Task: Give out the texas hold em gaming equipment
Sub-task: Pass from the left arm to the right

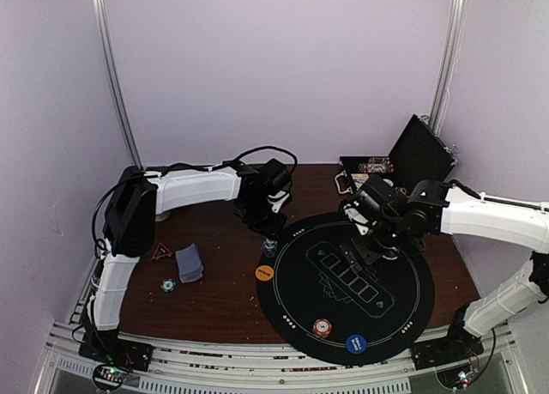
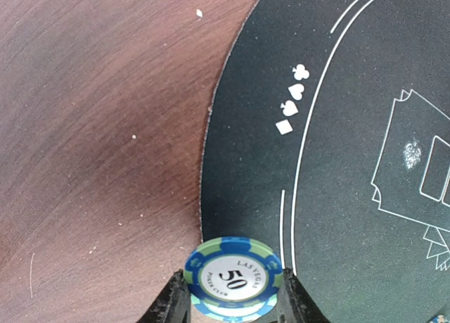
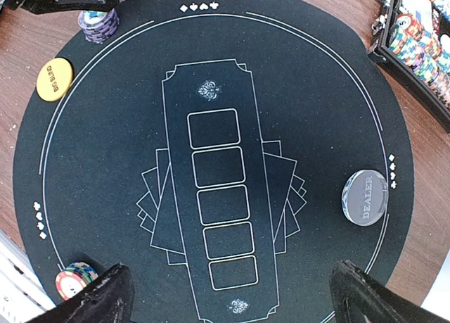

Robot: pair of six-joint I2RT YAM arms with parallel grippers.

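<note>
My left gripper (image 2: 233,298) pinches a green-and-blue 50 chip (image 2: 233,275) by its edges, low in the left wrist view, over the seam between the wooden table (image 2: 91,140) and the black mat (image 2: 337,217). My right gripper (image 3: 232,302) hangs spread and empty above the mat's centre.

Already out on or beside the mat:
- a chip stack (image 3: 98,22) at the upper left
- an orange disc (image 3: 54,79)
- a dealer button (image 3: 365,196)
- red chips (image 3: 74,281)
- a blue disc (image 1: 356,343)

I judge the task about midway: the cards (image 1: 190,263) lie undealt at left, and the case (image 3: 422,41) holds many chips.
</note>
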